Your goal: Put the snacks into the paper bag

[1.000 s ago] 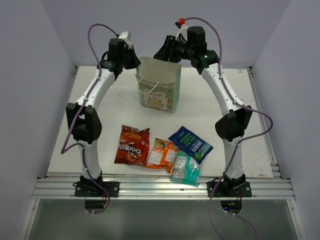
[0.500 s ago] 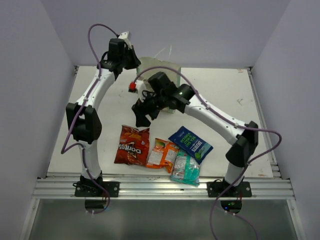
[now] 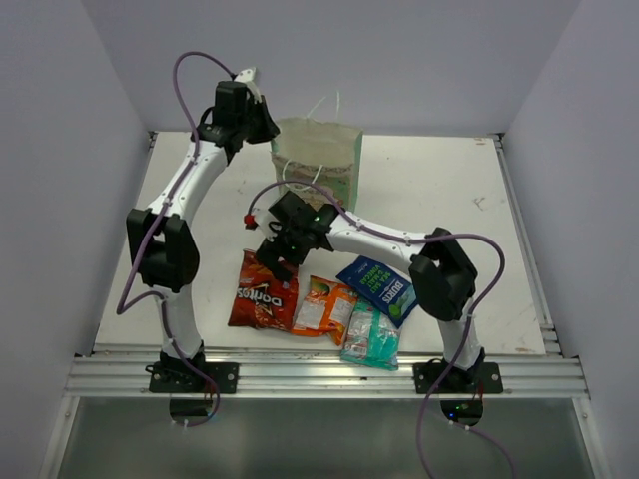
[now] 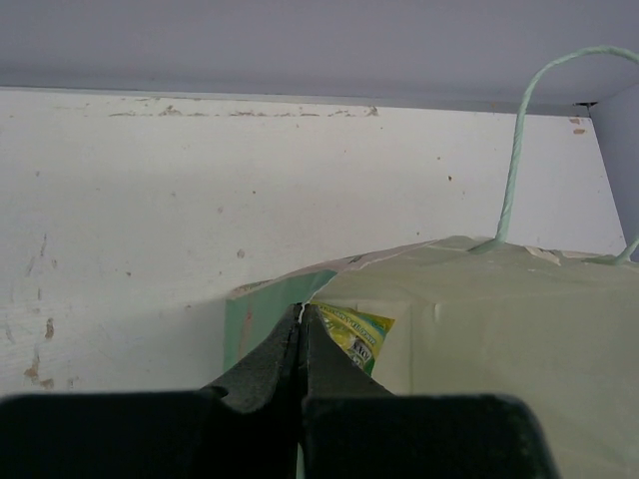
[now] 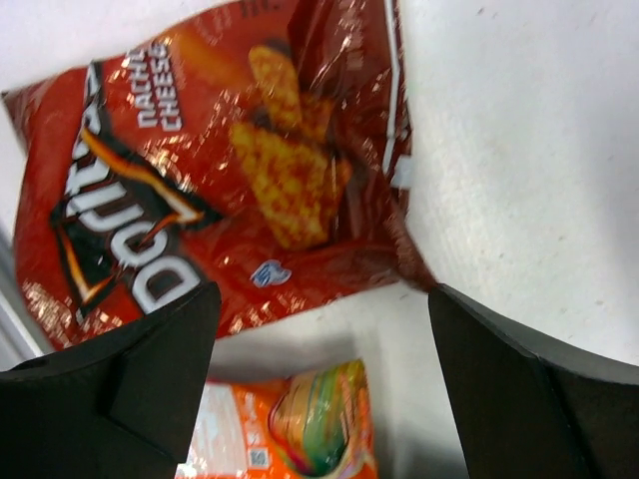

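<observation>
The left gripper (image 4: 302,317) clamps the beige paper gift bag (image 4: 479,329); before it the right gripper (image 5: 319,299) gapes over the red crinkly Doritos packet (image 5: 200,180).

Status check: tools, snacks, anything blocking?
Left tool shut on paper bag rim. Right tool open over red Doritos bag. Green-yellow packet inside bag, nothing in the way.
</observation>
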Robot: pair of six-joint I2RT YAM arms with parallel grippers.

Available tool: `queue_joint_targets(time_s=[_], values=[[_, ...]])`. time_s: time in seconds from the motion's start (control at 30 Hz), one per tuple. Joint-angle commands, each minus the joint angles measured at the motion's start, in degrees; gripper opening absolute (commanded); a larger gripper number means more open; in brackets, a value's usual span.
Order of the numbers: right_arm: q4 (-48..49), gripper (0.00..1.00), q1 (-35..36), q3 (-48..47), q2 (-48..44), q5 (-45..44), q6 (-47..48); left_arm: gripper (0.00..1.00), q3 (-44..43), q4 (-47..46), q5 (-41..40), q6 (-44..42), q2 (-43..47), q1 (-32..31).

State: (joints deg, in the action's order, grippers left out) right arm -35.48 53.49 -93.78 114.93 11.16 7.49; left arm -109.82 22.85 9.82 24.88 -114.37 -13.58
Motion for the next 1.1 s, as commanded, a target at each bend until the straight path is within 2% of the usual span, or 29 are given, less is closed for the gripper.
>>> queue_joint_targets(time_s=[0.0,0.33,0.43,0.47,0.57,0.67,0.77,0.87,0.9,0.97,1.0,1.07], values=[[9.98,0.9,1.7,1.49,0.55,-5.18,1.48,0.0,1.8,2.29,0.81,-0.89,3.27,-0.3],[13.16,0.89,3.37,7.63,8.64,-0.88,-0.8,0.0,2.59,2.46,0.55,-1.51,4.33,-0.13],[13.25,0.81,3.37,10.19,9.6,-0.08,-1.86,0.0,2.24,2.55,0.63,-1.42,4.06,0.05],[12.38,0.56,3.37,10.37,9.61,-0.26,-2.03,0.0,1.98,2.46,0.63,-1.33,3.89,0.14],[8.78,0.02,3.37,9.49,7.86,-1.49,-2.04,0.0,1.19,2.55,0.81,-1.24,3.54,0.22],[3.61,0.0,3.37,7.83,2.94,-3.07,-0.29,0.0,0.57,2.55,1.16,-1.15,2.92,0.31],[-4.38,0.0,3.37,1.69,-4.35,-3.51,1.48,0.0,-0.04,2.46,1.25,-0.89,2.13,0.31],[-15.2,0.0,3.37,-12.09,-9.36,-3.77,2.36,0.0,-0.57,2.55,1.25,-0.89,1.69,0.31],[-17.49,0.0,3.28,-20.74,-10.25,-4.3,2.36,0.0,-0.74,2.46,1.25,-0.89,1.69,0.31],[-20.14,0.0,3.2,-27.65,-12.61,-7.27,2.27,0.0,-1.01,2.37,1.25,-0.63,1.34,0.31],[-20.76,0.0,3.11,-34.04,-12.89,-8.6,2.53,0.0,-1.18,2.37,1.16,-0.45,1.25,0.23],[-21.38,0.0,2.58,-38.83,-13.41,-14.98,4.63,0.0,-1.62,2.37,0.99,-0.36,1.16,0.22]])
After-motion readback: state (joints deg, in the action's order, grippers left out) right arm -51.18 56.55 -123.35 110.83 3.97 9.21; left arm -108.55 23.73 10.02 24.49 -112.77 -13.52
